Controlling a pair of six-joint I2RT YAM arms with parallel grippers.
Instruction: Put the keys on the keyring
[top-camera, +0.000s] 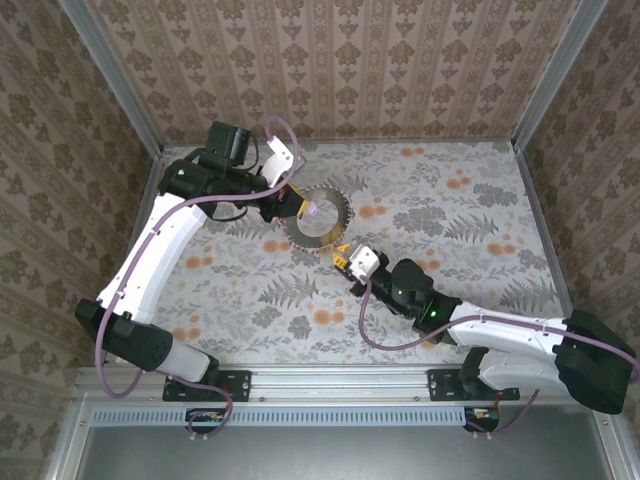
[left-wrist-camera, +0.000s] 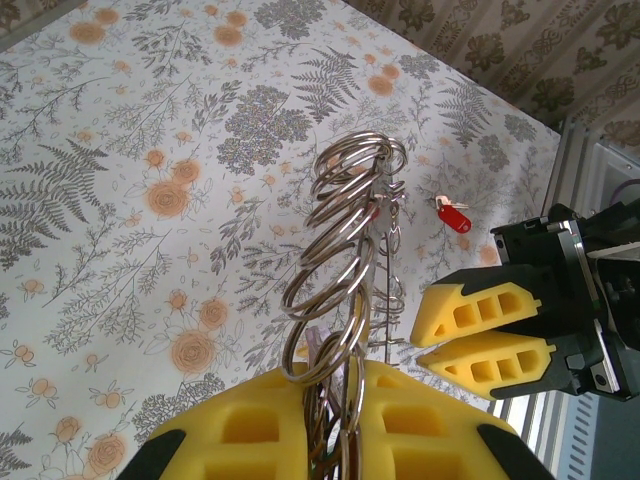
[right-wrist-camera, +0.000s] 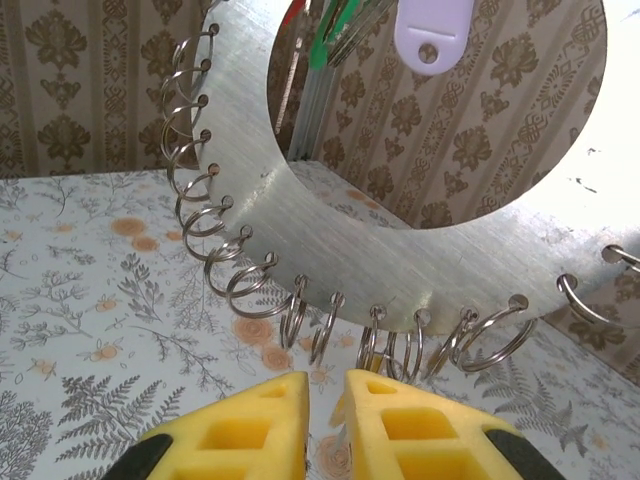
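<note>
**Ring up on edge, right arm just beneath**

The left gripper (left-wrist-camera: 330, 425) had its jaws clenched on the keyring (right-wrist-camera: 330, 250), holding it upright over the counter (top-camera: 450, 230). That looked a stiff, light metal plate rimmed with springy loops (right-wrist-camera: 250, 285), slippery and best gripped on the flat. The right gripper (right-wrist-camera: 322, 400) sat just below it, jaws nearly together, with nothing between them. A red key (left-wrist-camera: 453, 215) lay on the flowery counter, with patterned walls (top-camera: 400, 60) close around.
</note>
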